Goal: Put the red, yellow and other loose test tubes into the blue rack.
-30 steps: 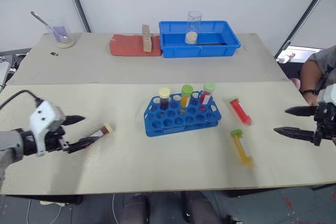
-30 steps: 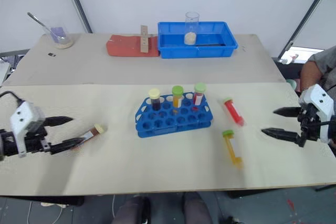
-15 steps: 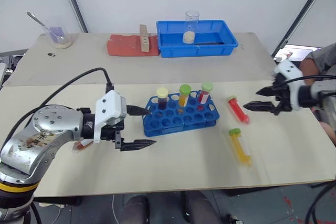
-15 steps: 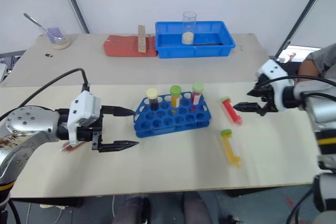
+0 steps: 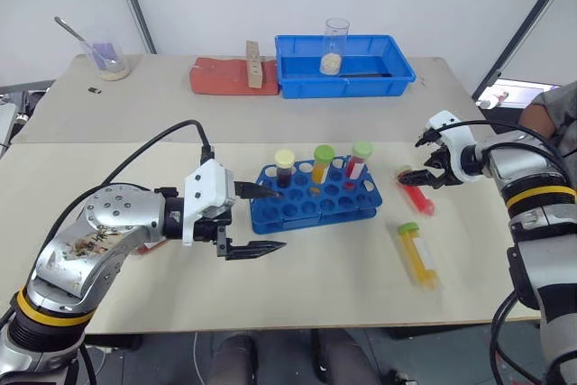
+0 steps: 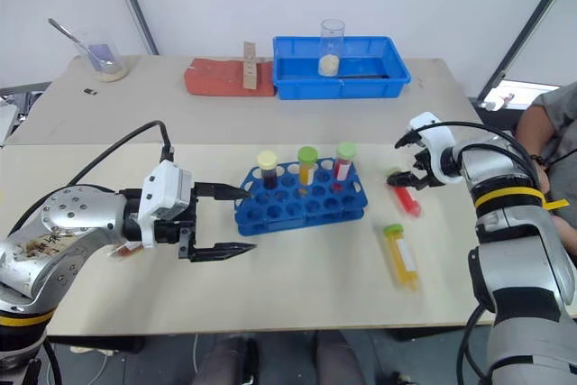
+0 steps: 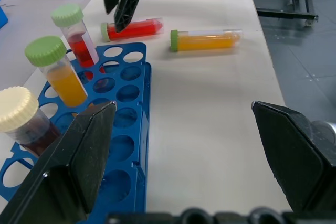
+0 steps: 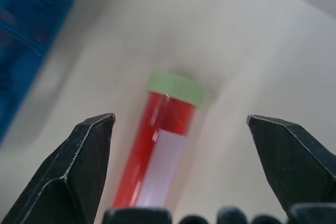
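The blue rack [image 5: 315, 206] stands mid-table with three capped tubes upright in its back row. To its right lie a loose red tube [image 5: 416, 194] and, nearer the front edge, a yellow tube [image 5: 416, 252], both green-capped. My right gripper [image 5: 416, 162] is open and hovers just over the red tube's [image 8: 163, 145] cap end, one finger on either side. My left gripper [image 5: 273, 218] is open and empty at the rack's left end, pointing along it. A brownish tube [image 5: 150, 245] peeks out from under my left forearm, mostly hidden.
At the back are a blue tray [image 5: 397, 74] holding a glass beaker [image 5: 334, 45], a red pad [image 5: 216, 78] with a wooden block [image 5: 253, 65], and a small beaker with a spoon [image 5: 108, 59]. A person's arm [image 5: 550, 105] shows at the right edge.
My left gripper swung right from the table's left side to the rack, then held still. My right gripper came in from the right edge and sank over the red tube.
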`<state>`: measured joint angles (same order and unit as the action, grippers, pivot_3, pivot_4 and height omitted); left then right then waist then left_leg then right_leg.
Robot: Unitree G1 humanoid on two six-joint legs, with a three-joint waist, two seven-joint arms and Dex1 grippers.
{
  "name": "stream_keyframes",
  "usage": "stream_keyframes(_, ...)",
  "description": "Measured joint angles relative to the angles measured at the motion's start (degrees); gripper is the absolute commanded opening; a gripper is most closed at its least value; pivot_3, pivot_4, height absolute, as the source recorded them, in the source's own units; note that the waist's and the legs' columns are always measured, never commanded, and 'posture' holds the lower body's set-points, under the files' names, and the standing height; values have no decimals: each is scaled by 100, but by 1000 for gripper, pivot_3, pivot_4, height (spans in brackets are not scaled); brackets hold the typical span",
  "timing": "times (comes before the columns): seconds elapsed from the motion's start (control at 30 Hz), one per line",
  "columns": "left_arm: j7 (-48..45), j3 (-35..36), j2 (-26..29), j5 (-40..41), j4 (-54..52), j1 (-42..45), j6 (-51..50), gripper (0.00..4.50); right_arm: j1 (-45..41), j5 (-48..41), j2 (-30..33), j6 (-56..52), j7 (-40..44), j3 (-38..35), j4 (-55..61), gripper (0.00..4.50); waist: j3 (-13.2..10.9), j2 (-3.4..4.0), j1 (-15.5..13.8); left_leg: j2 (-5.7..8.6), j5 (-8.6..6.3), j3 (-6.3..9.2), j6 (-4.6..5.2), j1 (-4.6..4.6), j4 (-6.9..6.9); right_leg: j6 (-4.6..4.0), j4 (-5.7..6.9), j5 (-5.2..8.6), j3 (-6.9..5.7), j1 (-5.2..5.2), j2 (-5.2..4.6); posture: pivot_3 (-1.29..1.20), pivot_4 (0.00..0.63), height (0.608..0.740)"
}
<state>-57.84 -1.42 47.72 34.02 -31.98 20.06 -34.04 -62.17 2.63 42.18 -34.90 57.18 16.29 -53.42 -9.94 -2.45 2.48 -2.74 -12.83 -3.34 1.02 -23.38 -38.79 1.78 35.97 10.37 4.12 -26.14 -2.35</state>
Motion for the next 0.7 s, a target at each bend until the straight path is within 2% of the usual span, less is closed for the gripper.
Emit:
stream_keyframes(0.03, 6, -1, -7, -7, -4, -2, 11, 4417, -33, 44, -25, 38, 2, 0, -110, 4500, 0, 0, 2, 0, 0, 0, 0, 1, 1, 0, 0, 0, 0, 0, 0, 0, 150, 740)
stream_keyframes(0.07, 14, -6, -18, -22, -7, -5, 20, 4474, -80, 99, -62, 98, -8, -2, -299, 4242, 0, 0, 8, 0, 0, 0, 0, 2, 1, -1, 0, 0, 0, 0, 0, 0, 150, 740)
stream_keyframes(0.13, 33, -55, -41, -58, -15, -10, 34, 4500, -135, 179, -140, 178, -43, -12, -626, 3656, 0, 0, 17, 0, 0, 0, 0, 3, 1, -1, 1, -1, 0, 1, 0, 0, 150, 740)
stream_keyframes(0.33, 65, -132, -90, -122, -23, -14, 41, 4500, -254, 323, -287, 282, -35, -76, -1117, 1534, 0, 0, 23, 0, 0, 1, 0, 3, 1, -1, 2, -1, 0, 1, 0, 0, 150, 740)
stream_keyframes(0.4, 69, -161, -99, -139, -22, -14, 48, 4500, -263, 344, -302, 287, -30, -115, -1151, 1035, 0, 0, 20, 0, 0, 2, 0, 3, 0, -1, 2, -1, 0, 2, 0, 0, 150, 740)
stream_keyframes(0.6, 53, -208, -137, -203, -7, -17, 72, 4500, -261, 351, -302, 199, 29, -277, -1120, 1027, 0, 1, 21, 0, 0, 2, 0, 4, 1, -1, 3, -1, 0, 2, 0, 0, 150, 740)
stream_keyframes(0.7, 23, -172, -142, -195, 38, -112, 78, 4500, 38, 142, -16, 43, 174, -596, -199, 1027, -4, 8, 9, 0, 0, 2, 0, 0, 3, 1, 2, 0, 1, -1, 0, 0, 150, 740)
